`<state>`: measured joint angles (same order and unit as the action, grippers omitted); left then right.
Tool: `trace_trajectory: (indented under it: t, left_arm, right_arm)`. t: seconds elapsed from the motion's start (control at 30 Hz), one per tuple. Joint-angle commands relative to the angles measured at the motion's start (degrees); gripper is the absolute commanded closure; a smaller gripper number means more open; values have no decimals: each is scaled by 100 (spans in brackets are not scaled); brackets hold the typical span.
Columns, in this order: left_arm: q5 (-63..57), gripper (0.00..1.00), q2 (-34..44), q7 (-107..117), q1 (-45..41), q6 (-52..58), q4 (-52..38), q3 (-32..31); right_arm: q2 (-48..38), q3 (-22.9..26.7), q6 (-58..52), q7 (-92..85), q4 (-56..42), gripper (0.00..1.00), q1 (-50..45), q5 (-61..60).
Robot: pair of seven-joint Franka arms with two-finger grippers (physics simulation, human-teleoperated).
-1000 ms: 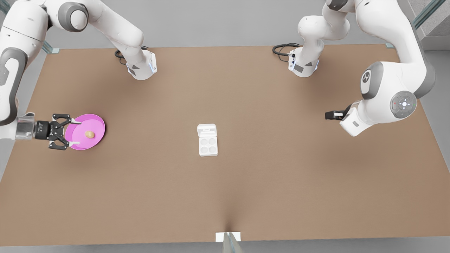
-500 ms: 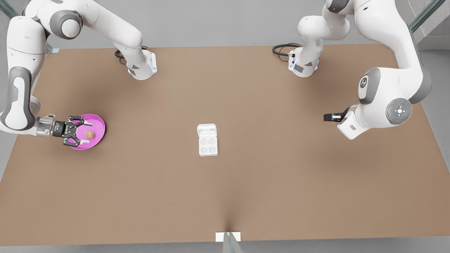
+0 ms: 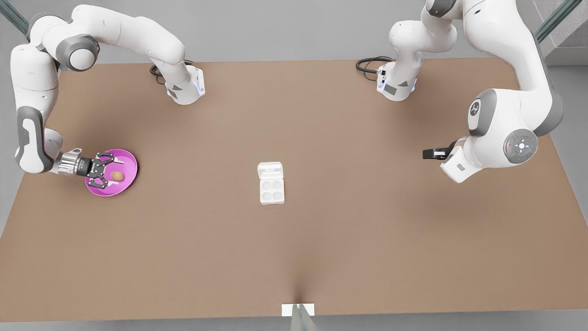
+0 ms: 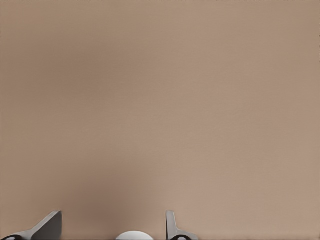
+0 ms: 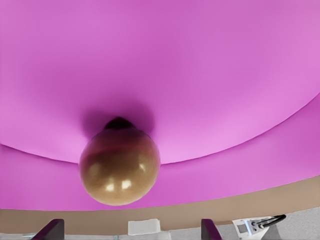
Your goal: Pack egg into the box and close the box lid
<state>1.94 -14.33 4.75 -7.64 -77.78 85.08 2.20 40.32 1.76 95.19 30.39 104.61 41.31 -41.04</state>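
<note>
Right hand (image 3: 111, 174) is down over the pink plate (image 3: 128, 162), fingers spread, one fingertip (image 3: 118, 161) on either side of the egg (image 3: 117, 175) and neither touching it. The egg lies on the plate just ahead of the hand's open gap, roughly mid-plate. In the right wrist view the egg (image 5: 120, 166) sits close up between the two finger tips (image 5: 48, 229), resting on the plate's floor (image 5: 200, 75) with a dark shadow behind it. The egg is a small tan-brown oval, glossy, with faint darker banding and two small highlights, far smaller than the plate. The box (image 3: 271, 183) is well away from the plate toward the front view's right, mid-surface, open: four round hollows showing, box lid (image 3: 270, 170) folded back flat on the far side with its rectangular recess facing up. Left hand (image 3: 432, 152) waits farther still from the plate, past the box on the front view's right, above bare brown surface (image 3: 321, 239). In the left wrist view the left hand (image 4: 114, 226) has its fingers spread, nothing between them, just surface (image 4: 160, 100) below.
</note>
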Motion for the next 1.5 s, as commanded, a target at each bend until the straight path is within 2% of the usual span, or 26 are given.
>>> trace_trajectory:
  t: [0.0, 0.17, 0.77, 0.87, 1.07, 1.1, 1.2, 1.37, 1.47]
  left_arm:
    - [-1, 0, 9, 8, -1, 0, 0, 0]
    - [-1, 0, 9, 0, -1, 0, 0, 0]
    - [-9, 0, 18, 17, -10, 0, -44, 0]
    - [-18, 0, 18, 17, -1, 0, -44, 0]
    - [-18, 0, 18, 17, -1, 0, -44, 0]
    - [-18, 0, 18, 8, -1, 0, -44, 0]
    - [-18, 0, 18, 17, -1, 0, -44, 0]
    - [-18, 0, 18, 17, -1, 0, -53, 0]
    - [-18, 0, 18, 17, -1, 9, -44, 0]
  right_arm:
    - [11, 0, 0, -6, -2, 0, 0, 0]
    - [327, 0, -9, -270, -195, 0, 140, 0]
    - [582, 0, -35, -393, -353, 0, 158, -149]
    - [573, 0, -62, -384, -353, 8, 158, -123]
    - [599, 9, -35, -384, -353, 9, 158, -106]
    - [599, 17, -35, -384, -353, 15, 158, -97]
    - [599, 17, -44, -376, -353, 15, 158, -97]
    - [591, 17, -44, -393, -353, 26, 158, -97]
    - [599, 26, -27, -402, -353, 25, 158, -35]
